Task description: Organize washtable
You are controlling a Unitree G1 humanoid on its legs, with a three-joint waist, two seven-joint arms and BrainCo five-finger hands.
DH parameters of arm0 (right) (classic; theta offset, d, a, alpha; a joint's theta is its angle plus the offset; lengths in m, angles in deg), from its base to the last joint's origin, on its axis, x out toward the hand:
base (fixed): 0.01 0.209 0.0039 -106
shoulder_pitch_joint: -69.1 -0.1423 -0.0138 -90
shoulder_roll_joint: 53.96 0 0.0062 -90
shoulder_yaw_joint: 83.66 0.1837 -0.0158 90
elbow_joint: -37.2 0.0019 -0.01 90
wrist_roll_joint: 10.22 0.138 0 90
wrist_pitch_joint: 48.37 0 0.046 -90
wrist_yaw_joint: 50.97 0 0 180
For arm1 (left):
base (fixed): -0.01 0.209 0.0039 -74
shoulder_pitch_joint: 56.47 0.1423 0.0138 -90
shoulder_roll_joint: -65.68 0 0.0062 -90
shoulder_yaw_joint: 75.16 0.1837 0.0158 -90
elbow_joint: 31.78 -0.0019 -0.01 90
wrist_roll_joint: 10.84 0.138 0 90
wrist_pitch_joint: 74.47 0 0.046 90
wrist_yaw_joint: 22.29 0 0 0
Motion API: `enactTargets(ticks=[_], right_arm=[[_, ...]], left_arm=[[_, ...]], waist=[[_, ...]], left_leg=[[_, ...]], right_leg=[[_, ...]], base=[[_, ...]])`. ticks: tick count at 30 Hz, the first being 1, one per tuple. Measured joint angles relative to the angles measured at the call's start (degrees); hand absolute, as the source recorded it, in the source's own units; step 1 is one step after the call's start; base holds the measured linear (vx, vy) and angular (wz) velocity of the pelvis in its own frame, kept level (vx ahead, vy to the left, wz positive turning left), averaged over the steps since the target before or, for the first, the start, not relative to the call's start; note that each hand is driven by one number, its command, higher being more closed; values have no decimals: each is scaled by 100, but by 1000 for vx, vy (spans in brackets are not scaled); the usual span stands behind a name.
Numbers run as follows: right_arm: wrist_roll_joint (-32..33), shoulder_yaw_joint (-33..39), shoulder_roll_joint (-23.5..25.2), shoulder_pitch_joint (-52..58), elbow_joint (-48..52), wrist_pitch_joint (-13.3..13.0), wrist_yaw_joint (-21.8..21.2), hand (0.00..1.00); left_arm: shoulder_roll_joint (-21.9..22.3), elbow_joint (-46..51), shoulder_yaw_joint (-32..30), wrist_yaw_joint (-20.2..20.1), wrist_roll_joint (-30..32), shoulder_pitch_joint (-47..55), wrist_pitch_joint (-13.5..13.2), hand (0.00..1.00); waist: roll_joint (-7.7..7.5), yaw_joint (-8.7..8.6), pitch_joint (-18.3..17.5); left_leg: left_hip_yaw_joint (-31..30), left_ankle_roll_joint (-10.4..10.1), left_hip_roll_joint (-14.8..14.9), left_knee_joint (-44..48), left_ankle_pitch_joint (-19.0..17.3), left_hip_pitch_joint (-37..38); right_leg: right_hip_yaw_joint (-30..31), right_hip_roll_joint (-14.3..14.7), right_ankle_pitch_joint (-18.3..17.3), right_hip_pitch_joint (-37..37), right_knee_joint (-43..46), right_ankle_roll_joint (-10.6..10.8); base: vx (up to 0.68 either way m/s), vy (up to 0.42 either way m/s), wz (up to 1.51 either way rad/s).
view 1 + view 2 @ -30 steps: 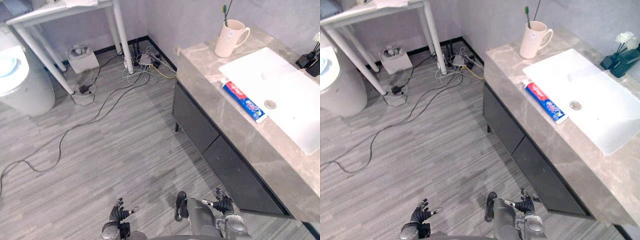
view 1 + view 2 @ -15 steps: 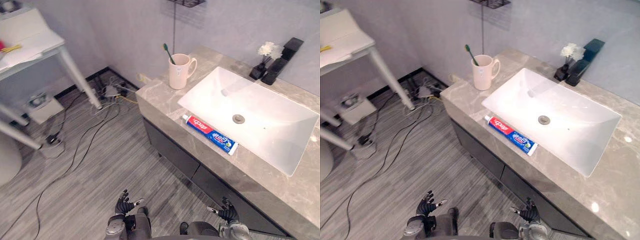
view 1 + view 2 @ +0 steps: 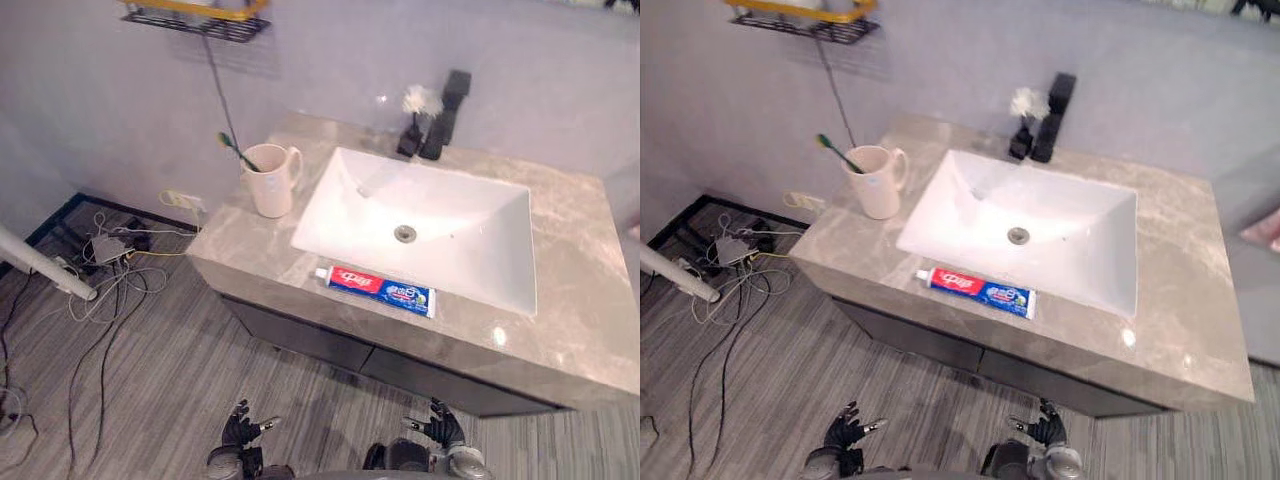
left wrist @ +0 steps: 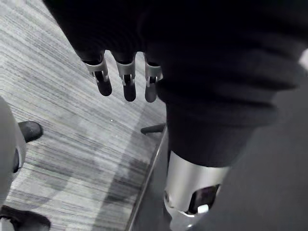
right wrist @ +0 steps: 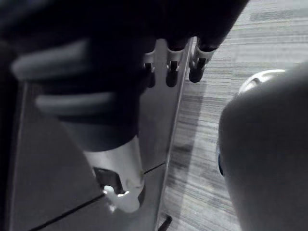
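flat toothpaste tube [image 3: 380, 291] on veined marble counter [image 3: 575, 250]

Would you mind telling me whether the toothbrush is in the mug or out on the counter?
In the mug: the toothbrush leans inside it, its green end sticking up over the rim.

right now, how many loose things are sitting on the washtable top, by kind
mug: 1
toothbrush, standing in the mug: 1
toothpaste tube, lying along the front edge of the sink: 1
white flower in a dark vase, beside the black tap: 1
total: 4
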Motion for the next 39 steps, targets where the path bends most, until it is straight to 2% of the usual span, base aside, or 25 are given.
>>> enactTargets(ticks=[2,3,5,6,8,9,11,12,14,17,19,22,26,33,34,39], right_arm=[[3,3,16,44,-6,-1,6,0],[4,3,15,62,13,-1,9,0],[5,10,29,82,14,2,13,0],[5,20,27,73,13,5,12,0],[6,66,17,67,-3,5,14,0],[11,72,17,55,12,3,16,0],[16,78,-2,59,48,-5,17,0],[14,83,-30,60,15,2,23,0],[0,119,99,168,68,-2,12,0],[-11,106,240,166,65,0,9,0],[-21,107,271,164,64,-1,10,0],[-56,117,235,166,46,0,14,0],[-113,141,202,176,-31,2,24,0],[-178,160,169,123,-210,-13,30,0],[-184,158,122,92,-340,-30,132,0],[-182,159,116,91,-348,-31,132,0]], left_arm=[[-43,62,-14,-7,1,3,-8,0],[-38,78,-128,-6,0,26,-8,0],[33,87,-251,-1,-6,40,-18,0],[48,90,-287,-4,-5,35,-24,0],[58,90,-319,-5,-12,37,-27,0],[77,101,-395,-6,-12,36,-32,0],[126,106,-421,-3,-12,35,-32,0],[199,110,-453,-2,-33,15,-34,0],[137,158,-457,7,-24,-8,-40,0],[94,159,-502,3,-24,85,-29,0],[135,156,-502,-5,-18,118,-28,0],[207,146,-501,-8,-8,127,-26,0],[216,125,-498,-7,-6,143,-26,0],[213,65,-498,-6,-4,149,-29,0],[174,9,-500,-2,-1,148,-32,0],[172,4,-499,-2,-2,147,-33,0]], waist=[[-78,40,29],[-59,124,52],[-55,195,93],[-5,207,119],[-14,211,139],[-19,237,146],[72,262,151],[93,300,137],[-62,310,49],[-152,313,-11],[-151,312,-77],[-68,302,-97],[-27,303,-129],[-59,308,-208],[-128,309,-247],[-127,309,-247]], left_leg=[[0,-68,284,922,-44,-257],[-6,-78,542,1747,-51,-485],[-169,-72,661,2221,-190,-680],[-458,-24,586,2152,-373,-693],[-877,27,357,1616,-476,-694],[-1288,14,193,1020,-450,-733],[-1667,-73,113,444,-345,-783],[-1692,-67,52,434,-140,-735],[-1533,41,-187,257,-110,-663],[-1364,125,-418,-48,-60,-384],[-1285,152,-497,-219,-42,-245],[-1283,158,-559,-282,-38,-164],[-1385,156,-489,-305,-34,-68],[-1436,129,-500,-532,76,31],[-1556,172,-586,-1019,433,154],[-1560,173,-587,-1019,433,154]], right_leg=[[63,135,159,319,-444,-36],[231,239,232,454,-612,-72],[453,318,244,497,-696,-92],[623,328,251,506,-698,-106],[919,280,267,494,-710,-83],[1140,224,289,456,-695,-16],[1297,246,290,412,-655,109],[1436,226,307,360,-616,204],[1497,18,412,414,-805,357],[1583,-166,422,467,-921,376],[1648,-220,444,537,-1018,414],[1648,-224,458,648,-1124,435],[1618,-136,460,786,-1193,434],[1545,-117,469,853,-1290,433],[1513,-112,752,852,-1531,452],[1511,-112,752,853,-1532,452]], base=[[-2,-94,-27],[-15,-54,-46],[10,29,-67],[28,91,-74],[31,137,-84],[24,173,-91],[20,204,-61],[43,203,-32],[123,176,-17],[112,147,-19],[110,98,-19],[84,40,-7],[76,-39,2],[5,-19,2],[0,0,0],[0,0,0]])
